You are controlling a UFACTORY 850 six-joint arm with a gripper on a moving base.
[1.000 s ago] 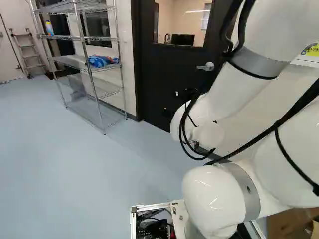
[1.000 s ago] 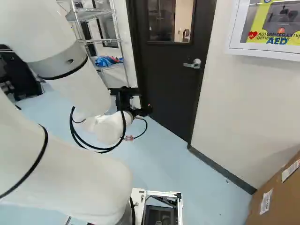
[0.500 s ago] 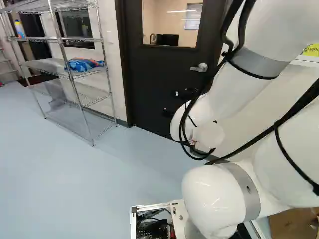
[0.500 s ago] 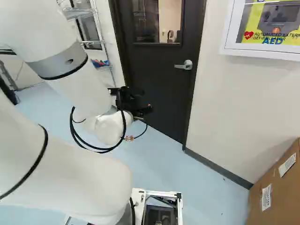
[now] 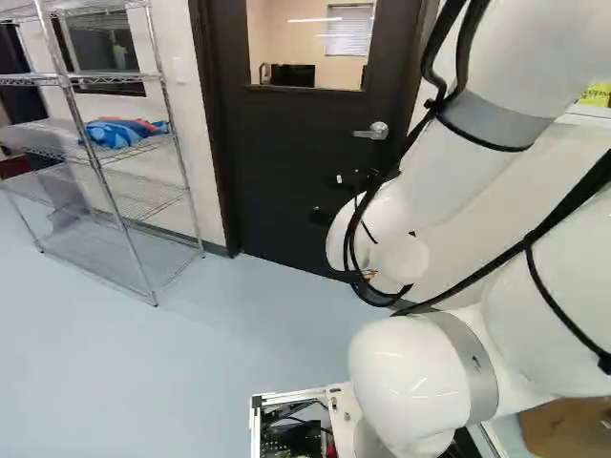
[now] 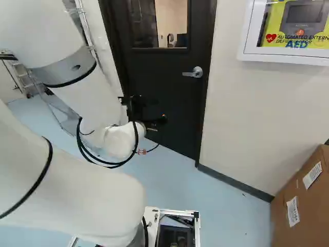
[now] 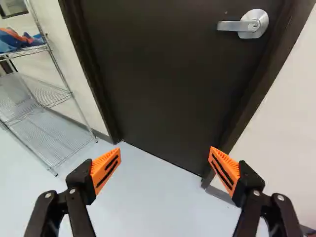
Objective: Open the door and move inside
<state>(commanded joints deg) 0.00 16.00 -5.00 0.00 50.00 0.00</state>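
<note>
Gripper fingers are held wide apart, with nothing pinched between their orange pads. It is aimed at the dark door, which stands closed in its frame ahead. The silver lever handle is seen ahead of the gripper, untouched, near the door's edge beside the bare wall; it is mounted below the level of the door's window. At the left of the left base view, a wire shelving unit is placed beside the doorway, with a blue and orange bundle laid on one shelf. At the right of the right base view, a white-framed cabinet is mounted above a cardboard box.
</note>
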